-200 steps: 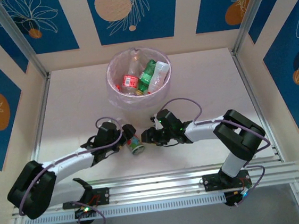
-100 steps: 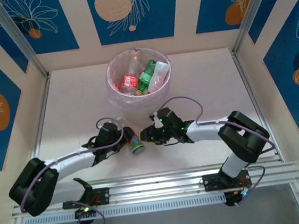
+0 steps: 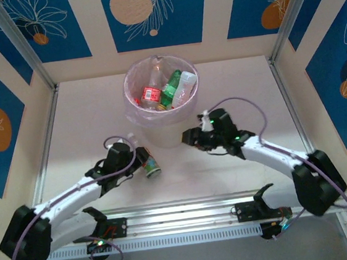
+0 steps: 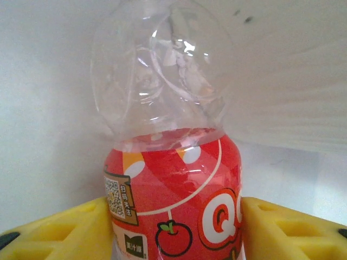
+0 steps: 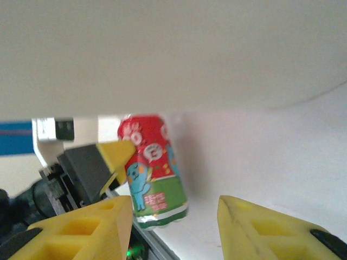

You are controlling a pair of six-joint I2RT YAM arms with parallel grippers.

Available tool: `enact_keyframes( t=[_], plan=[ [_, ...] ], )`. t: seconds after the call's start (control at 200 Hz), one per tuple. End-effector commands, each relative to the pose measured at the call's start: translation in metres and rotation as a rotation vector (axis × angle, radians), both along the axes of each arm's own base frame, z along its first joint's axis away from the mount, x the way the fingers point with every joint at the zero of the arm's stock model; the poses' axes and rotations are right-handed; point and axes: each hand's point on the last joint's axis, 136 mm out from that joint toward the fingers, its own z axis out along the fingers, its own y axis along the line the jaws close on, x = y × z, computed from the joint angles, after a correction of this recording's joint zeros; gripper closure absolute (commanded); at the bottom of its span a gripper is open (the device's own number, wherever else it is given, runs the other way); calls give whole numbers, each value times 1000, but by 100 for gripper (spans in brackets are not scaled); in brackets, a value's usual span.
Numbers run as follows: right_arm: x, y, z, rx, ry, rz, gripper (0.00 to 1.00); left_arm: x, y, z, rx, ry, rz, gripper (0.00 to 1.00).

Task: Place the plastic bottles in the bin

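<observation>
Overhead view: a round white bin [image 3: 131, 106], lined with a pink-lilac bag, stands at the middle of the bench's [image 3: 244, 97] far edge. Inside it lie several plastic bottles, among them a red-labelled bottle [image 3: 151, 95], a green bottle [image 3: 171, 88] and a pale-labelled bottle [image 3: 184, 86]. Toward the near edge and left of centre, the left pincer [image 3: 144, 160] pinches a crumpled bottle [image 3: 152, 166], right beside the bin. Whether this bottle touches the bench is unclear. The right pincer [image 3: 188, 136] hovers just beside the bin's near side.

Left wrist view: two yellow fingers [image 4: 65, 233] press against either side of the crumpled bottle's red label (an apple drawing and a QR code show on it). The bottle's clear, dented upper part rises above them.

Right wrist view: the right pincer's own yellow fingers [image 5: 81, 233] stand spread, with nothing between them. Beyond them the crumpled bottle shows a red and green label with a blue cartoon figure, and one yellow finger of the left pincer rests against its side.
</observation>
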Motion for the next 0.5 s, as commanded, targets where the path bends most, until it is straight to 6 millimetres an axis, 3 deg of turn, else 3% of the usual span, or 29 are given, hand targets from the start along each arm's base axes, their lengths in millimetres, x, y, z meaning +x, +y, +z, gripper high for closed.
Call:
enact_keyframes(
  t=[0.0, 0.1, 0.195, 0.35, 0.495],
  plan=[
    [0, -46, 15, -69, -4, -62, 53, 6, 28, 25, 76, -53, 51, 43],
    [13, -74, 56, -61, -92, -125, 52, 10, 51, 52, 116, -103, 83, 45],
    [27, -88, 97, -65, -183, -160, 51, 16, 70, 88, 152, -174, 104, 46],
    [49, -84, 143, -62, -277, -154, 47, 30, 87, 169, 273, -347, 101, 46],
    [74, -75, 162, -93, -318, -152, 44, 52, 73, 244, 332, -479, 16, 53]
  ],
)
